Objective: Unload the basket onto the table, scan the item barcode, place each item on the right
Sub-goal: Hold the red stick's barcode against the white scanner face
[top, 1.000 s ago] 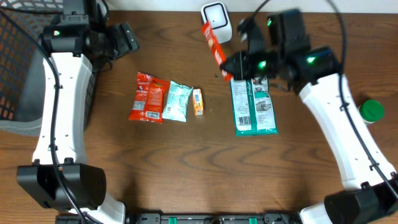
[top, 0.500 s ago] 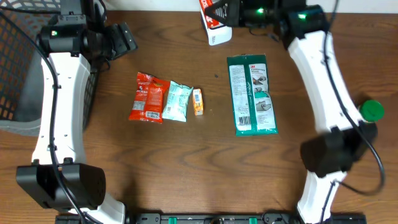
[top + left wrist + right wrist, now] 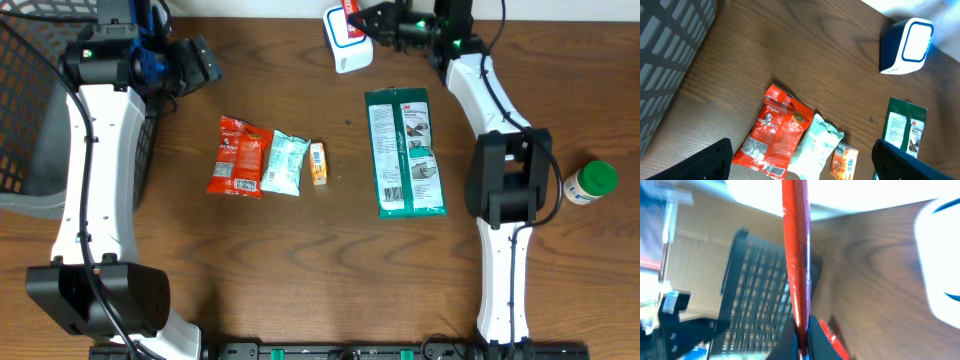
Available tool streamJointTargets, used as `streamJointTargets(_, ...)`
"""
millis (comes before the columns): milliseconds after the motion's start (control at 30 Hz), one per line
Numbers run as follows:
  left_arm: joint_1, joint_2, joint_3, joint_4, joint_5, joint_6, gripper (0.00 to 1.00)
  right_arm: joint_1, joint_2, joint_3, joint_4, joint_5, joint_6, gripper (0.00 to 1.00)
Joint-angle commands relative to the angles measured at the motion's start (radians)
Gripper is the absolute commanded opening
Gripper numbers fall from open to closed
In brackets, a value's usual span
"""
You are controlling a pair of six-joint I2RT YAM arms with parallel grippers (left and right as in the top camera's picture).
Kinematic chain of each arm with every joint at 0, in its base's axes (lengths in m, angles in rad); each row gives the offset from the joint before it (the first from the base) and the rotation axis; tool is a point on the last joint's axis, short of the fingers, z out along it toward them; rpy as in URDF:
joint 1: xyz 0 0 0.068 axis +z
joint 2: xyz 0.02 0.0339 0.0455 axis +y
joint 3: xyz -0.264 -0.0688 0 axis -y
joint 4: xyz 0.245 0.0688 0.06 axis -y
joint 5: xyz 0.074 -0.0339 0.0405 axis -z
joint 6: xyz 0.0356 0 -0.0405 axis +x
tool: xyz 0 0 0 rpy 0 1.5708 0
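Overhead is evenly bright; the right wrist view blurs the red packet (image 3: 796, 255), its top glaring white (left wrist sharper).

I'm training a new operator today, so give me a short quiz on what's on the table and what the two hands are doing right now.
1. True or false: the right hand is shut on a red packet, held close to the scanner.
2. Relative to the red snack bag and the orange pack, the pale teal pouch lies: A) between them; B) stacked on top of both; C) off by itself, far from both.
3. Is the left hand open or shut, and does it hold anything?

Key: 1 true. 2 A. 3 open, holding nothing.
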Motion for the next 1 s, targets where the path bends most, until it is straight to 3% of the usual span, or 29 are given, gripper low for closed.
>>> streamJointTargets(0,0.003,-0.018,0.024,-0.002,-0.006,0.013,0.89,-0.001,0.093,0.009,0.024,-0.029,0.075,0.01)
streamJointTargets(500,0.003,-0.018,0.024,-0.002,-0.006,0.013,0.89,0.001,0.171,0.009,0.048,-0.066,0.075,0.01)
streamJointTargets(967,0.003,-0.018,0.024,-0.002,-0.006,0.013,0.89,-0.002,0.171,0.009,0.05,-0.065,0.19,0.01)
